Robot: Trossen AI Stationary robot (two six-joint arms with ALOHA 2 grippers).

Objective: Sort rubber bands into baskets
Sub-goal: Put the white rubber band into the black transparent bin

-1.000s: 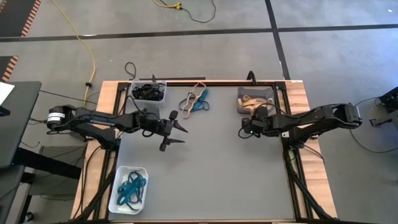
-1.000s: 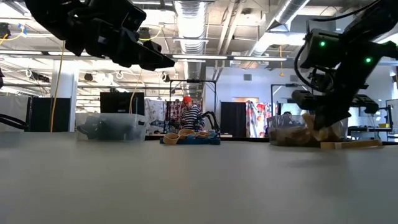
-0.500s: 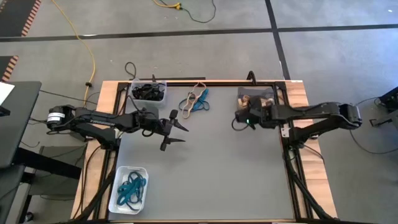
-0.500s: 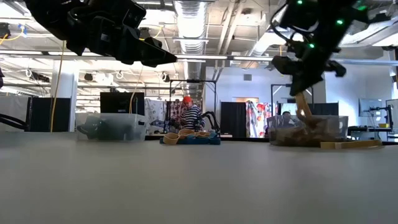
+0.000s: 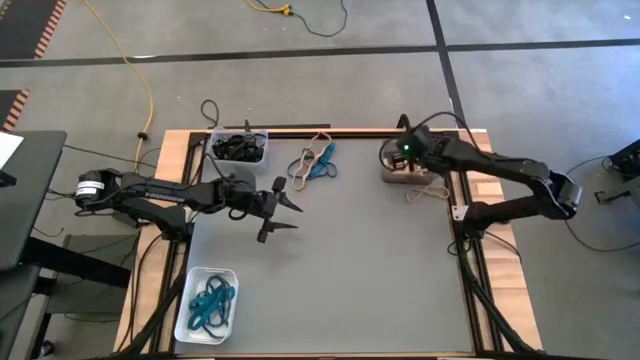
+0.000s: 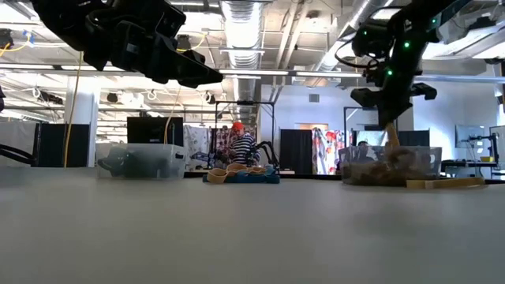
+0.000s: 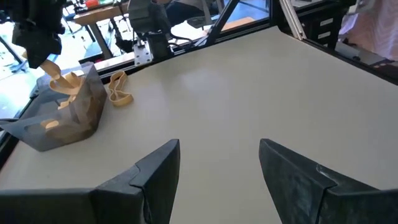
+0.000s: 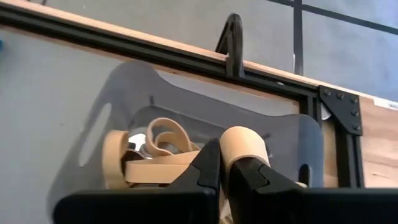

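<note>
One tan rubber band, looped, pinched, over grey basket

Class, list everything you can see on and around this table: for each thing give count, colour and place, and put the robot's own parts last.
Clear plastic basket: one, far left corner of table, holding black rubber bands.
Dark grey plastic basket: one, far right of table, holding tan-beige rubber bands.
White plastic basket: one, near left corner, holding teal-blue rubber bands.
Unsorted pile of loose bands: one, tan and teal, far middle of table.
Loose tan band: one, on table beside the grey basket.
Grey table: one, wood-edged.
Yellow cable: one, on floor beyond table.
Person: one, far back in the room.
Left gripper: open, above table's left half.
Right gripper: shut on a tan band, over the grey basket.
</note>
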